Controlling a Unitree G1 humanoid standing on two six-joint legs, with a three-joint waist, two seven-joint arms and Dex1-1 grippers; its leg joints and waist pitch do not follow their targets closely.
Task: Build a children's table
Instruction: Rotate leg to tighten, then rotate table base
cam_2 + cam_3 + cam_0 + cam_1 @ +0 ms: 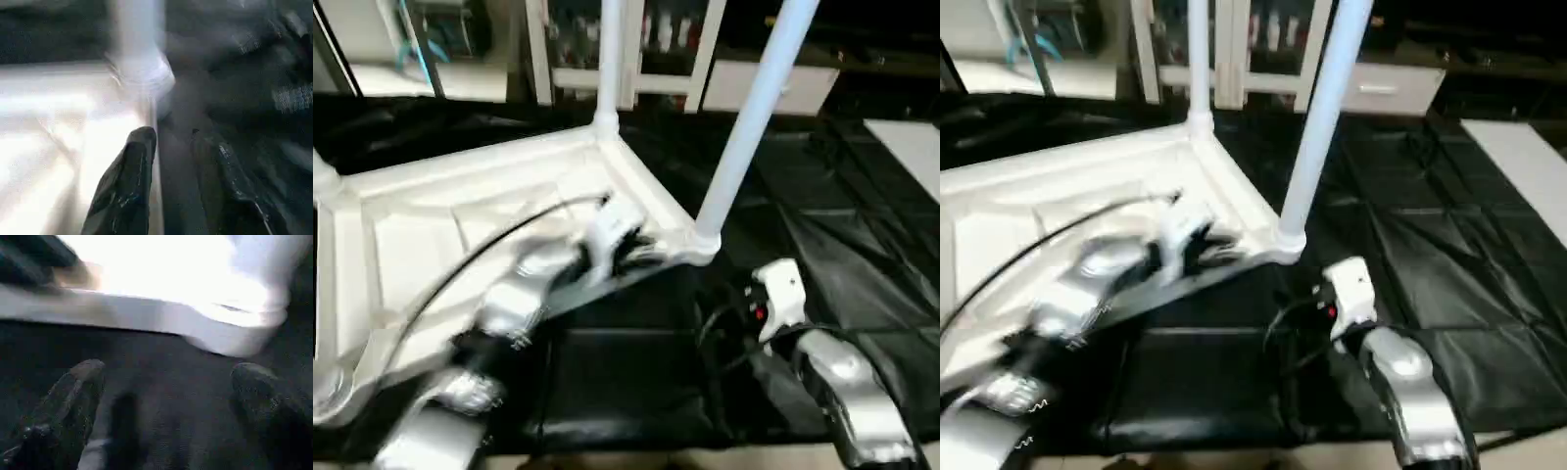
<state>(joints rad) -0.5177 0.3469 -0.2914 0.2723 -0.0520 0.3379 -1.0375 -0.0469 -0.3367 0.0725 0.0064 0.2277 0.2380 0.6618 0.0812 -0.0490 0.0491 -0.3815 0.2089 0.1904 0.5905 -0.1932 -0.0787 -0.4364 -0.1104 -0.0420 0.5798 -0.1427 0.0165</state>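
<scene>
The children's table [460,225] lies upside down on the black cloth, its ribbed white underside facing up. White legs stand up from its corners, including one [754,108] at the near right corner and one [610,59] behind it. My left gripper [173,137] is at the tabletop's front rim, just short of the near leg's socket [142,73]. Its fingers are apart: one finger [132,166] is over the white top, the other over the cloth, neither gripping the rim. My right gripper [171,372] hangs wide open above the black cloth, in front of that same corner [234,338], holding nothing.
The black cloth [862,255] covers the work table to the right and front of the white top. A black cable [480,250] loops over my left forearm. White cabinets [636,49] stand behind the table. A white panel [911,147] lies at the far right.
</scene>
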